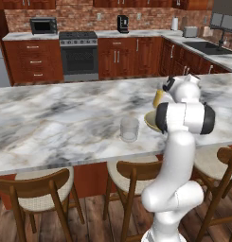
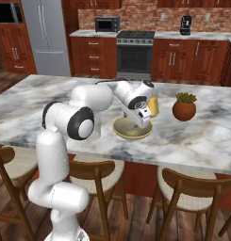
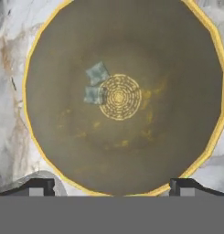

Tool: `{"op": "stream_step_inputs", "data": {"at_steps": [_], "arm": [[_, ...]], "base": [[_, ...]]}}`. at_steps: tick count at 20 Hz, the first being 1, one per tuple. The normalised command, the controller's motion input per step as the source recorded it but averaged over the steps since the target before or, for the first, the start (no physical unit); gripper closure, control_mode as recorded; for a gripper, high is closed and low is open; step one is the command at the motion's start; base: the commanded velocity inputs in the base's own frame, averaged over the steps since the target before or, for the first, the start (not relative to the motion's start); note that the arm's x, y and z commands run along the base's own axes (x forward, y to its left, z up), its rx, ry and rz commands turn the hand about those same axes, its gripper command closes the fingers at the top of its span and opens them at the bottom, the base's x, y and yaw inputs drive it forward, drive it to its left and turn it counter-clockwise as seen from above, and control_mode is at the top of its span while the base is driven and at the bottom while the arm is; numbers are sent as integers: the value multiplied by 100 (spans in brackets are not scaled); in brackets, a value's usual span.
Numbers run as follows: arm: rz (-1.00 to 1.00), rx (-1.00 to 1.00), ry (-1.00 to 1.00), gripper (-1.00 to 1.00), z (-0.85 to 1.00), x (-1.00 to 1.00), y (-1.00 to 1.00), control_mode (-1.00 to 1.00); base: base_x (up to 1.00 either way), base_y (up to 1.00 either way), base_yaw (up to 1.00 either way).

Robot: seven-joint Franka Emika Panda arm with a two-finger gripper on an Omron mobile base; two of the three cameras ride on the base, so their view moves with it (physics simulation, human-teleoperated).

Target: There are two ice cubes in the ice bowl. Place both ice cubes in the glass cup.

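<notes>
The ice bowl [image 3: 63,137], dull yellow-olive with a bright rim, lies directly under the hand. Two small pale ice cubes [image 3: 97,73] [image 3: 93,94] rest side by side just left of its centre ring. My gripper [image 3: 111,187] hovers above the bowl, open, with its fingertips [image 3: 38,186] spread wide and nothing between them. From the right base view the gripper [image 2: 143,121] points down over the bowl [image 2: 132,129]. The glass cup [image 1: 129,129] stands upright on the marble counter just left of the bowl [image 1: 149,121], which the arm partly hides.
A brown-orange pot with a green plant [image 2: 184,107] stands right of the bowl. A yellow-orange object [image 2: 153,106] sits just behind the bowl. Wooden stools [image 1: 131,177] line the counter's near edge. The marble counter [image 1: 51,118] stretches left.
</notes>
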Motion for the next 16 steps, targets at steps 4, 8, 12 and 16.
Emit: {"op": "stream_step_inputs", "data": {"at_steps": [4, 8, 12, 16], "arm": [[0, -1, 4, -100, -47, 49, 0, -100], [0, 0, 4, -100, -46, 30, 0, -100], [0, -1, 3, -100, -51, 20, 0, -100], [0, 0, 0, -100, -38, 29, 0, -100]], "base": [[0, 0, 0], [0, 0, 0], [0, 0, 0], [0, 0, 0]]}}
